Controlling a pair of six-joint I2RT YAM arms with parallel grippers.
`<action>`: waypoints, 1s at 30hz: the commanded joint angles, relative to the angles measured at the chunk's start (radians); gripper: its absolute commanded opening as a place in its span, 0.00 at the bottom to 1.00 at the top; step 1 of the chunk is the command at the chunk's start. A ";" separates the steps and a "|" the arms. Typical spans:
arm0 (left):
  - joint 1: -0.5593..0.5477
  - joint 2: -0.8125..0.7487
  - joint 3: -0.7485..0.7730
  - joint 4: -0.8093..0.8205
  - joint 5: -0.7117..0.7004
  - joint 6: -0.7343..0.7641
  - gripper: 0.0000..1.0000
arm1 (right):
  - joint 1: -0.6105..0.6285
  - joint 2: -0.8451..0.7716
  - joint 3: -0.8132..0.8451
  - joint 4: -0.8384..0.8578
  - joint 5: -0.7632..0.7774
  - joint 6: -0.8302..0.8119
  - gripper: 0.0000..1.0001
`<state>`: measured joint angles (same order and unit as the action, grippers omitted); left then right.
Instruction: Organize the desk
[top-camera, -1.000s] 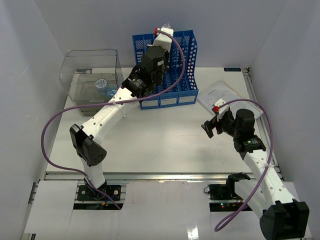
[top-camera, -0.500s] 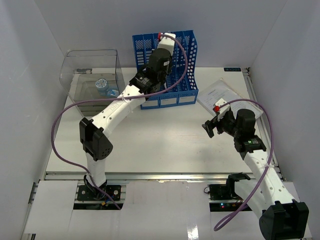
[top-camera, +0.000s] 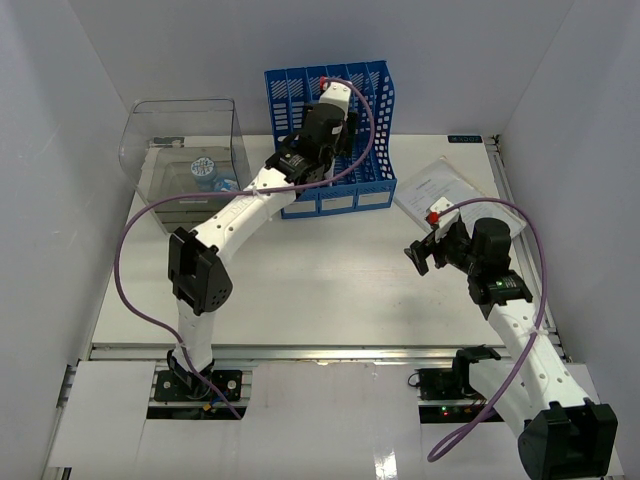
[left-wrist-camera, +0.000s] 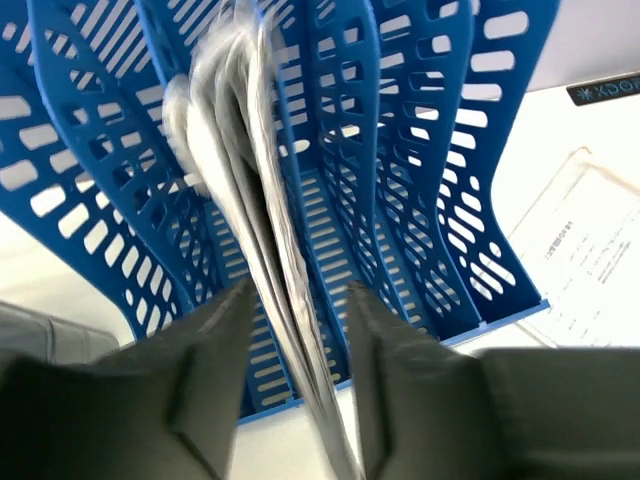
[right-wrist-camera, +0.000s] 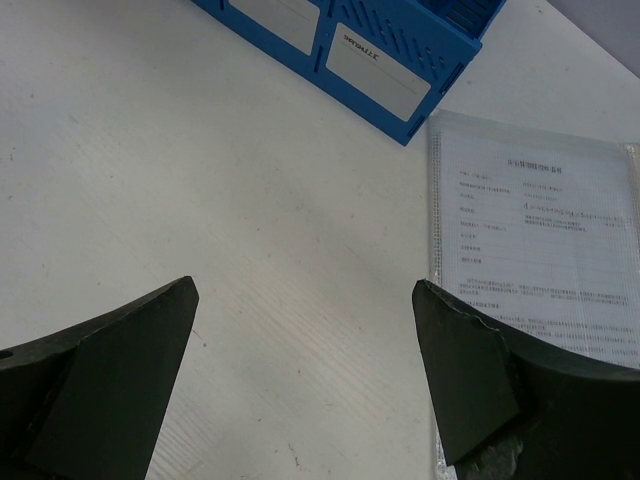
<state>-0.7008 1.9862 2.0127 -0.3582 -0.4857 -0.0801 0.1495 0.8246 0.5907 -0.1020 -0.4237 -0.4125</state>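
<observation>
The desk (top-camera: 300, 290) lies flat beneath both arms, its long axis running left to right. The left gripper (left-wrist-camera: 297, 290) is spread around sheets (left-wrist-camera: 250, 150) standing in the rack (left-wrist-camera: 420, 150). The right gripper (right-wrist-camera: 305, 290) gapes wide above the desk, near a sleeve (right-wrist-camera: 540, 250).

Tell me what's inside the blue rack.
A blurred sheaf of papers stands in one slot of the blue rack, between the fingers of the left hand. The papers hide part of that slot's floor.

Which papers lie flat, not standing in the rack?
The sleeved sheet on the desk right of the blue rack; the other papers stand in a rack slot.
</observation>
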 joint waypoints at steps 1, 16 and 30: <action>0.026 -0.058 0.072 -0.068 0.110 -0.136 0.92 | -0.011 0.039 0.001 0.005 -0.024 -0.024 0.92; 0.084 -0.706 -0.605 0.046 0.427 -0.317 0.98 | -0.092 0.526 0.314 -0.198 0.281 -0.230 0.90; 0.092 -1.465 -1.478 0.130 0.429 -0.668 0.98 | -0.103 0.994 0.590 -0.289 0.379 -0.366 0.83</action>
<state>-0.6145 0.6299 0.5967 -0.2394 -0.0601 -0.6240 0.0525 1.7451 1.0947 -0.3439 -0.0700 -0.7398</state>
